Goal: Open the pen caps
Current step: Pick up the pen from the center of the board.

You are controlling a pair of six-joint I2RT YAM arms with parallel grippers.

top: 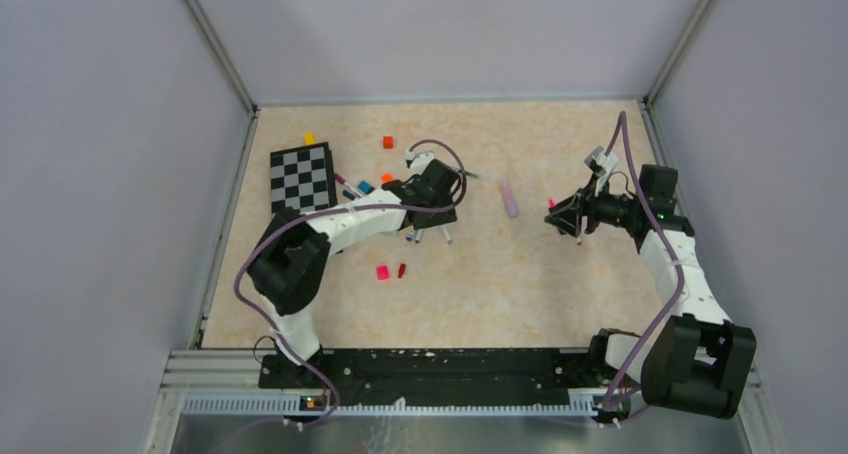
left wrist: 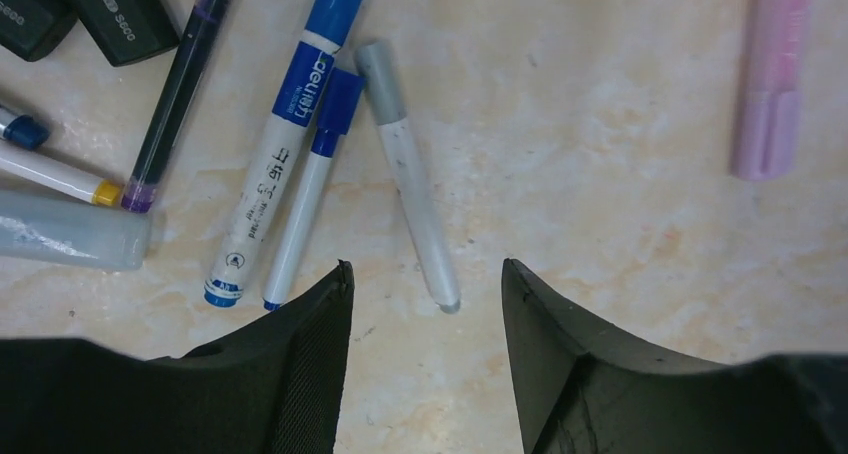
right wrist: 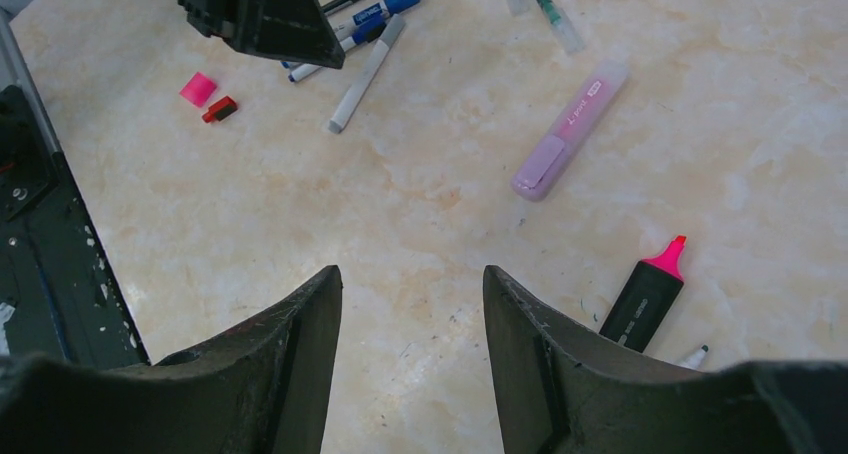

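Pale lilac-grey walls [top: 100,174] box in a beige marbled tabletop [top: 500,294], aluminium posts [top: 215,44] in the far corners, soft even light.

The left arm [top: 348,222] and the right arm [top: 682,269] are white with big black joints. A thin purple cable [top: 238,274] loops along each one. The left gripper [left wrist: 427,274] and the right gripper [right wrist: 410,274] have black fingers shaped like wedges. Both arms sit on a black rail [top: 440,366].

table [left wrist: 620,274]: glossy, marbled stone-look | grey-capped pen [left wrist: 408,179]: smooth plastic | left claw [left wrist: 427,274]: matt black
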